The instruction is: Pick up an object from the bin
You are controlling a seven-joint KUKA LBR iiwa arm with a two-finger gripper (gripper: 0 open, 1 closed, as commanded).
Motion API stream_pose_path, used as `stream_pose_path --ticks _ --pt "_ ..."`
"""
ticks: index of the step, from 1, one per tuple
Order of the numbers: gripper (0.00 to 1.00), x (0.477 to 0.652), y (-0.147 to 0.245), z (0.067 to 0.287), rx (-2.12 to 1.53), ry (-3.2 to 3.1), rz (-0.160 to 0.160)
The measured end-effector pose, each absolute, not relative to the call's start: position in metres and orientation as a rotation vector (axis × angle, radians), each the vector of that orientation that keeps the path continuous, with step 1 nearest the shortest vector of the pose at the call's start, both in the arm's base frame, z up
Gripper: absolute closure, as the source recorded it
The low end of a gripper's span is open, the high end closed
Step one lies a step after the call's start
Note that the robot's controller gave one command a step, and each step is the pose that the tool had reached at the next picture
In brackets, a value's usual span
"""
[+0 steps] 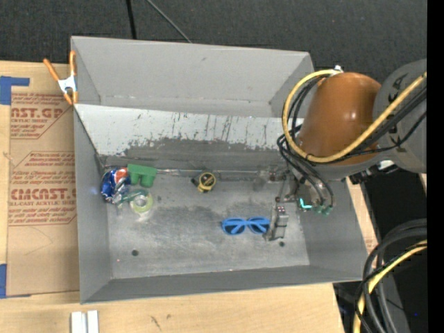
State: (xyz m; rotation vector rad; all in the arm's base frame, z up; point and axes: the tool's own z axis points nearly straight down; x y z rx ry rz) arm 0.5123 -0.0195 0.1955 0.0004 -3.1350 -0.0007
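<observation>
The gripper (pixel 279 225) hangs low over the grey bin's (pixel 89 151) floor; whether it is open or closed cannot be told. Blue toy sunglasses (pixel 245 225) lie just beside it, away from the arm. Farther off sits a small yellow round piece (pixel 205 182); well beyond cluster a green block (pixel 143 175), a crumpled blue wrapper (pixel 112 184) and a clear tape roll (pixel 141 204).

One each: sunglasses (pixel 246 225), yellow knob (pixel 206 182), green block (pixel 142 175), tape roll (pixel 141 205), wrapper (pixel 113 183)

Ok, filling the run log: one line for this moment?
gripper | down in bin | beside blue sunglasses | grasp: cannot tell
</observation>
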Motion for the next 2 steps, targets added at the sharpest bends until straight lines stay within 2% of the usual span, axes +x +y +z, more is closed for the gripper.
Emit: stream_pose_path --ticks 1,2 --pt "0.0 0.5171 -0.0238 0.0652 0.144 -3.132 -0.001" --pt "1.0 0.5196 -0.0235 0.0702 0.144 -3.141 -0.001"
